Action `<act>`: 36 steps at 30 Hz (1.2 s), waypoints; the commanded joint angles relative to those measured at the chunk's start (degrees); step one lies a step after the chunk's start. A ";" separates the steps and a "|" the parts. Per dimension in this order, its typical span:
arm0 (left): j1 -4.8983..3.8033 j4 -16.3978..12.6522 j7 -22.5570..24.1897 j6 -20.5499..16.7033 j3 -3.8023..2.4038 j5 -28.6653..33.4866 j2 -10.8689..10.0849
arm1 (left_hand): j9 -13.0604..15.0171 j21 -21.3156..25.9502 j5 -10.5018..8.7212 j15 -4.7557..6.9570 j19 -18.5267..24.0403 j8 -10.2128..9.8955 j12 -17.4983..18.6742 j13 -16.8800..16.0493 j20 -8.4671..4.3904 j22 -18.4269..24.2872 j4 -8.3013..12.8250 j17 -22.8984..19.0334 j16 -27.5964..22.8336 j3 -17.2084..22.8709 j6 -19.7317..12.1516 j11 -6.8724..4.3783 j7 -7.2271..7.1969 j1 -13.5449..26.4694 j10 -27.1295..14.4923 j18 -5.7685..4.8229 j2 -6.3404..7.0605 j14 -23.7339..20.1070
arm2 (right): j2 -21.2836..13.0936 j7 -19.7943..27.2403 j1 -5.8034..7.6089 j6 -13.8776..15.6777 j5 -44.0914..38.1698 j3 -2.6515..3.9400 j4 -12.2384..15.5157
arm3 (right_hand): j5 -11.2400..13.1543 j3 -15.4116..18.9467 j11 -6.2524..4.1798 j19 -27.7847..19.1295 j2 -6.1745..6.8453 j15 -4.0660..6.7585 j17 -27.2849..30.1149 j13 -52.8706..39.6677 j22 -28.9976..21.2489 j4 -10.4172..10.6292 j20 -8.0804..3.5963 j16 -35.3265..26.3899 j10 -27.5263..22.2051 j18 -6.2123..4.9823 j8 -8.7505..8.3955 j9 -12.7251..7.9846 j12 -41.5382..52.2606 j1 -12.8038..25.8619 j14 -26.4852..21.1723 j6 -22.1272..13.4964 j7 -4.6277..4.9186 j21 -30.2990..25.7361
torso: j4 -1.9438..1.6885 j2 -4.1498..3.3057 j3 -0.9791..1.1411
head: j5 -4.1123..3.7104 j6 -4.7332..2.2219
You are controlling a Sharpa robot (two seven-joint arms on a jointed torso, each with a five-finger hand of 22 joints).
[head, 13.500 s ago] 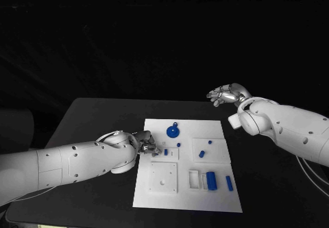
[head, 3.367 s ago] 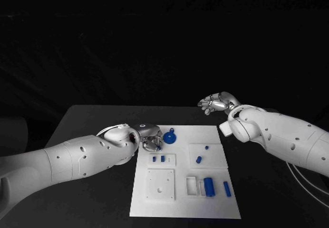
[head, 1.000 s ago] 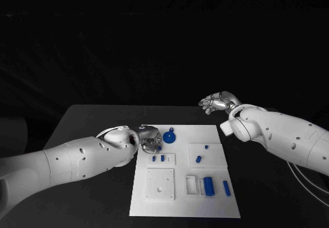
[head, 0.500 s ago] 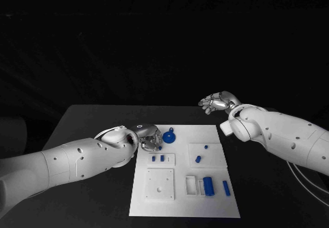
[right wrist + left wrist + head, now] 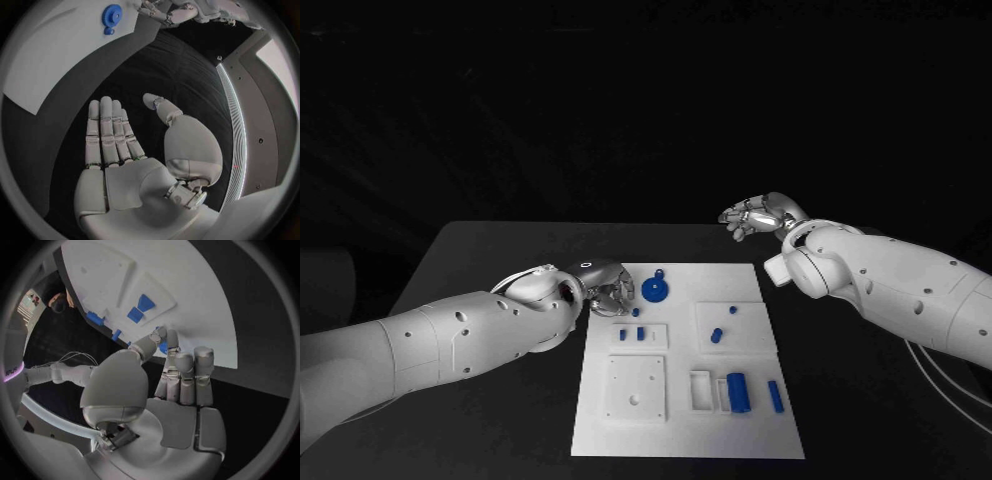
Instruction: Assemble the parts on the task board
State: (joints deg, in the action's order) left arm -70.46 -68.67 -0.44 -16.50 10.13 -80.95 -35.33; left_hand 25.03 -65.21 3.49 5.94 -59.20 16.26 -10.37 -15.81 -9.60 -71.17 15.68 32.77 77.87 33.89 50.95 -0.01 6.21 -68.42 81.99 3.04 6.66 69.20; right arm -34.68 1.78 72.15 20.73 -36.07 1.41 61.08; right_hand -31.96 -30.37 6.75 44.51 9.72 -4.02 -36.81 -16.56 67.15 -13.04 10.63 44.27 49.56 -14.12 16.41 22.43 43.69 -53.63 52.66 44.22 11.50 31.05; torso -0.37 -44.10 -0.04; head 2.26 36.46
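The left hand (image 5: 606, 292) is held over the far-left edge of the task board (image 5: 689, 440), and a small blue part (image 5: 162, 346) lies on the board beside its thumb and a fingertip — the other fingers lie straight, side by side. The right hand (image 5: 759, 215) is raised beyond the board's far right corner, spread and empty. A blue gear (image 5: 656, 291) lies on the board just beside the left hand; further blue parts (image 5: 740, 392) sit in recesses nearer the robot, on the white board.
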 commanded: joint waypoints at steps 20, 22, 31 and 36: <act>-1.16 -4.35 15.67 -0.35 -4.04 43.41 -7.33 | 1.48 14.36 -0.06 -5.19 10.05 1.64 5.83 1.58 3.16 6.95 -1.70 -8.63 -19.45 1.44 0.78 5.22 2.41 3.65 -11.33 1.96 0.47 -10.12 | -7.04 1.30 -1.09 -11.24 -31.28 -1.19 5.69 | 12.61 -7.89 -0.56 12.44 -1.80 4.13 -0.52 7.94 0.00 -2.90 -5.00 4.44 7.56 -0.88 3.35 0.84 -15.88 -7.49 10.84 4.63 -0.90 4.24 | -0.30 0.50 -0.22 | -2.28 -0.87; -1.26 -4.34 16.92 0.87 -4.06 48.52 -7.52 | 1.90 16.59 0.04 -5.63 10.47 2.04 6.24 1.91 3.76 8.22 -1.17 -9.98 -23.38 1.52 0.86 5.64 2.31 2.93 -11.43 1.63 -0.56 -9.89 | -7.60 1.53 -1.45 -11.01 -34.68 -1.40 6.23 | 13.78 -8.08 -0.76 14.15 -1.53 4.42 -0.86 8.61 0.09 -3.01 -5.82 5.07 9.14 -0.88 3.45 0.84 -18.49 -7.91 12.38 4.90 -1.06 5.10 | -0.32 0.68 -0.25 | -2.23 -0.96; -1.96 -6.07 18.09 2.43 -4.04 61.61 -8.24 | 2.39 20.83 -0.37 -7.05 11.74 2.10 6.46 2.78 4.97 10.07 -0.47 -11.42 -31.49 -0.75 -0.02 6.15 2.74 5.10 -11.66 0.92 -0.88 -10.22 | -8.59 0.43 -3.12 -7.27 -50.64 -4.36 9.46 | 18.00 -10.31 -2.16 21.78 0.76 5.89 -4.46 9.26 1.61 -2.12 -9.61 9.44 13.73 -0.88 4.25 0.98 -23.70 -10.05 19.11 7.30 -2.22 9.46 | -0.44 1.85 -0.58 | -2.28 -0.79; -1.96 -7.23 18.26 1.00 -4.01 66.33 -8.31 | 2.18 25.83 -0.30 -10.44 16.55 1.20 6.65 4.79 8.20 12.03 -0.55 -13.07 -38.83 -3.73 -2.25 7.92 3.55 8.69 -16.74 0.62 -0.35 -15.18 | -8.09 -1.97 -3.71 -5.29 -55.40 -5.49 10.51 | 20.36 -10.71 -1.89 22.55 2.26 5.66 -5.17 9.90 1.83 -1.19 -10.08 9.36 14.35 -0.88 3.92 0.73 -26.63 -10.00 19.85 7.08 -2.07 9.75 | -0.46 2.36 -0.68 | -2.40 -0.50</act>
State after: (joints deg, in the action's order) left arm -72.34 -75.48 15.82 -15.48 6.15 -22.36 -43.66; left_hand 27.30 -39.73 3.28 -4.37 -43.05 17.59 -3.99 -11.19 -1.53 -59.27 15.13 19.79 39.51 30.33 48.98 7.82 9.79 -60.17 65.68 3.62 6.26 54.40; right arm -42.85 1.81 68.47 13.27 -83.64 -4.10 71.29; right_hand -11.78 -41.14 4.72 66.76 11.65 1.63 -41.94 -6.72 68.95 -14.46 0.51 53.47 63.54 -13.26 20.60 23.22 17.27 -63.66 72.16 51.21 9.03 40.60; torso -0.83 -42.18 -0.62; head -0.01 35.83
